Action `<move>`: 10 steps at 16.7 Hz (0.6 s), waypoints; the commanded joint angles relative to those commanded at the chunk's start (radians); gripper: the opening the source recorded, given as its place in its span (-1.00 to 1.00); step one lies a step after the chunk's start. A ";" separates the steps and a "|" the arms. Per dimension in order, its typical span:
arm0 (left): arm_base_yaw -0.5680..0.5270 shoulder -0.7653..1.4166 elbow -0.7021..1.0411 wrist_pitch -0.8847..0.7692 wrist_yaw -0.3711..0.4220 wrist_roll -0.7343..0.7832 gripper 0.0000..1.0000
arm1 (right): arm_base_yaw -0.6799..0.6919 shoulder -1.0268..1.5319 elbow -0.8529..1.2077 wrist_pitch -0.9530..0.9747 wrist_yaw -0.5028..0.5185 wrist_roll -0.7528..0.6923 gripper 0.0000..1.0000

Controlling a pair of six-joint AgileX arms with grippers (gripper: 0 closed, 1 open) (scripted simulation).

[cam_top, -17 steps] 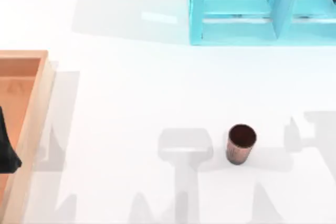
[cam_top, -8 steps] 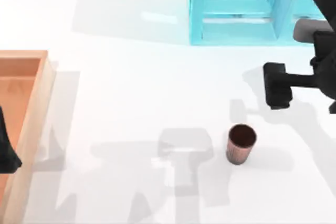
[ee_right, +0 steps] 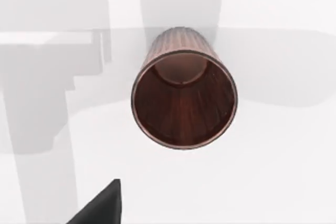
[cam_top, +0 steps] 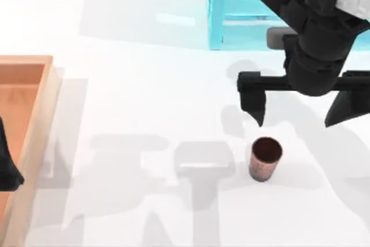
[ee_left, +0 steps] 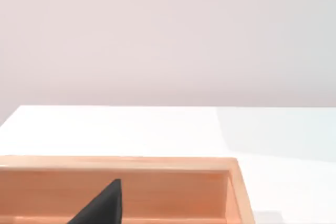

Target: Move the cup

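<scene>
One cup stands upright and empty on the white table, untouched, just below and between the spread fingers of the right gripper, which hangs above it wide open and holds nothing. Right wrist view looks nearly straight down into the cup, dark brown inside, nothing in it. Task looks barely begun: approach is under way, but lowering, grasp, lift and move are all left. Farther out, beyond the gripper, a turquoise shelf unit with open bays, contents not clear. Far across the table a wooden tray, where the left gripper sits parked; the tray looks otherwise empty.
</scene>
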 joint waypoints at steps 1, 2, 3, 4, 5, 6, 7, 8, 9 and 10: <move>0.000 0.000 0.000 0.000 0.000 0.000 1.00 | 0.002 0.006 0.006 -0.004 0.001 0.002 1.00; 0.000 0.000 0.000 0.000 0.000 0.000 1.00 | 0.002 0.006 0.006 -0.004 0.001 0.002 1.00; 0.000 0.000 0.000 0.000 0.000 0.000 1.00 | 0.002 0.006 0.006 -0.004 0.001 0.002 1.00; 0.000 0.000 0.000 0.000 0.000 0.000 1.00 | 0.002 0.006 0.006 -0.004 0.001 0.002 1.00; 0.000 0.000 0.000 0.000 0.000 0.000 1.00 | -0.003 0.003 0.003 -0.001 0.000 0.001 1.00; 0.000 0.000 0.000 0.000 0.000 0.000 1.00 | -0.003 0.004 0.000 0.002 0.000 0.000 1.00; 0.000 0.000 0.000 0.000 0.000 0.000 1.00 | -0.002 0.006 -0.013 0.015 0.000 0.000 1.00; 0.000 0.000 0.000 0.000 0.000 0.000 1.00 | -0.001 0.011 -0.034 0.038 0.001 -0.001 1.00; 0.000 0.000 0.000 0.000 0.000 0.000 1.00 | -0.001 0.017 -0.061 0.071 0.001 -0.001 1.00; 0.000 0.000 0.000 0.000 0.000 0.000 1.00 | 0.000 0.026 -0.094 0.114 0.001 0.000 1.00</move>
